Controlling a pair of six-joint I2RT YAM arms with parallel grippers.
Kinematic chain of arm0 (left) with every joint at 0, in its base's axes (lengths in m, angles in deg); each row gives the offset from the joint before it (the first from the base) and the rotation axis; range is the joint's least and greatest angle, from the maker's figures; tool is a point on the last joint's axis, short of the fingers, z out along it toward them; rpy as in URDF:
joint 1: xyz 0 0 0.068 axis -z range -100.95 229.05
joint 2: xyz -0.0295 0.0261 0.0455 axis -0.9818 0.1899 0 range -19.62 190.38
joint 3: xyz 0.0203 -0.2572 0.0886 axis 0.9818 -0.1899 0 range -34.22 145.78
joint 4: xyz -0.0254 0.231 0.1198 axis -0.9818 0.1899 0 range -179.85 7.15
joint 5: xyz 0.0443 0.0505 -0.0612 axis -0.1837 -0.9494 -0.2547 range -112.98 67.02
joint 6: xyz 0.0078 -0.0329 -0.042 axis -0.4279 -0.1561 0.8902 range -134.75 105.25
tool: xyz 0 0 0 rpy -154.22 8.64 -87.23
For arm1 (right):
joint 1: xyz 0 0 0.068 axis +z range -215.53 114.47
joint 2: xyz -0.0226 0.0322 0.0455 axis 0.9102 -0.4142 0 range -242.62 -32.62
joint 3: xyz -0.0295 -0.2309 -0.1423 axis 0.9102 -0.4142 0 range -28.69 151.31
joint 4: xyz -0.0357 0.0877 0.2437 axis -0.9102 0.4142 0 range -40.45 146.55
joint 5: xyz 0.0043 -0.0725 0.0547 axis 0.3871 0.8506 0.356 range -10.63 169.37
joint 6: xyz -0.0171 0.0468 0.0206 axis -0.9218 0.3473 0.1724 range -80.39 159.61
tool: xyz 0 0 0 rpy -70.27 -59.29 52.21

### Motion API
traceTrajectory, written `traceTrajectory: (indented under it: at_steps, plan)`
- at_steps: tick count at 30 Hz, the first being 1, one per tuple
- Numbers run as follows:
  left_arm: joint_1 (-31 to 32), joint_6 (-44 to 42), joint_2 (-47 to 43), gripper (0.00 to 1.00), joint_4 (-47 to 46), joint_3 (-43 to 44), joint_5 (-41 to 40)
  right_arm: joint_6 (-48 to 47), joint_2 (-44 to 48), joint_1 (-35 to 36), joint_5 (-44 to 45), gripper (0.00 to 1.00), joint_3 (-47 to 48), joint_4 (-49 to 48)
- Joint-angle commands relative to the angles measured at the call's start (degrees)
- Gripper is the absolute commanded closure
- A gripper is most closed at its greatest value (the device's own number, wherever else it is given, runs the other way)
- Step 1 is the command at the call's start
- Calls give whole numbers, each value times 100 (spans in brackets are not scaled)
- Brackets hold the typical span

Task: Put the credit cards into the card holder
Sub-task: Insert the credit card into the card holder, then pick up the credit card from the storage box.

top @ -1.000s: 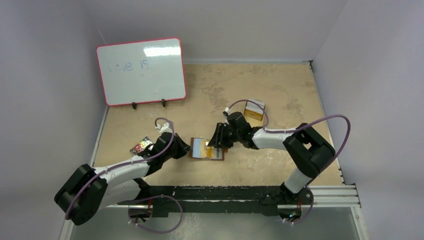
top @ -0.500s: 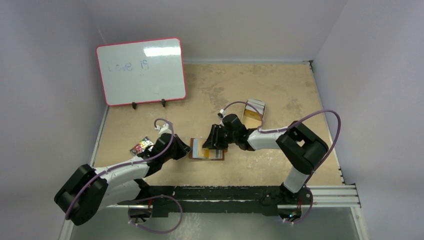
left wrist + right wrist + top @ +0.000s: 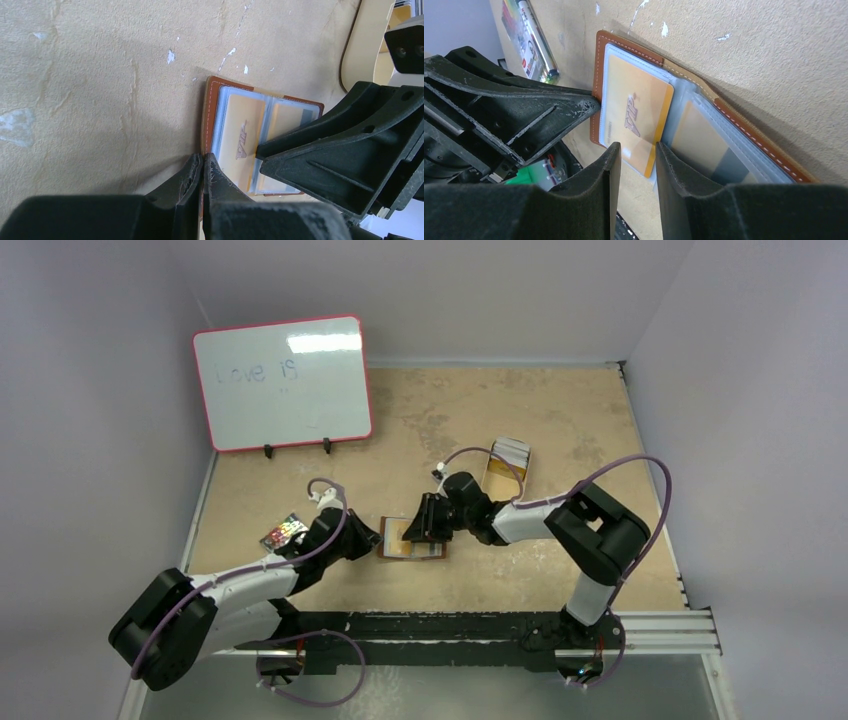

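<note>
The brown leather card holder (image 3: 408,550) lies open on the table. My left gripper (image 3: 374,538) is shut on its left leather edge (image 3: 206,120), fingertips pinched together (image 3: 202,165). A gold card (image 3: 636,117) lies in the clear left sleeve, its lower right corner sticking out. My right gripper (image 3: 636,162) is open by a narrow gap, and that corner lies between the fingers. A second card with a dark stripe (image 3: 709,145) sits in the right sleeve. More pale cards (image 3: 510,448) lie in the tan tin (image 3: 505,468) behind the right arm.
A white board with a red frame (image 3: 283,380) stands at the back left. A colourful pack with a pen (image 3: 283,533) lies left of my left gripper and shows in the right wrist view (image 3: 531,40). The black rail (image 3: 450,625) runs along the near edge.
My right gripper has moved left over the card holder and covers more of it. The gold card sits further left in the sleeve. My left gripper has kept its hold.
</note>
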Motion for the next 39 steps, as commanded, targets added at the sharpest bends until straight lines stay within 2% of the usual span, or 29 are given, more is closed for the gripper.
traceTrajectory:
  at_steps: [1, 10, 16, 20, 25, 26, 30, 39]
  plan:
    - [-3, 62, -10, 100, -396, -24, 152, -171, 87, 65, -286, 65, 98, 50]
    - [0, -97, -115, 100, -422, 25, 401, -1853, 820, -176, 498, 58, 941, 1799]
    - [-5, -109, -254, 100, -469, 46, 530, -3379, 1345, -751, 963, 54, 1401, 2563]
    - [0, -125, -265, 100, -467, 31, 539, -4313, 1520, -1004, 1995, 50, 1876, 3208]
    - [4, -116, -171, 100, -572, 80, 659, -5237, 1188, -1119, 3462, 50, 2314, 3834]
    - [3, -123, -165, 100, -568, 97, 690, -5403, 1092, -1136, 3901, 50, 2368, 3927]
    - [2, -163, -174, 100, -526, 111, 728, -6131, 884, -1202, 4698, 50, 2388, 3999]
    - [4, -159, -128, 100, -571, 49, 805, -7543, 627, -1591, 4601, 47, 2499, 3779]
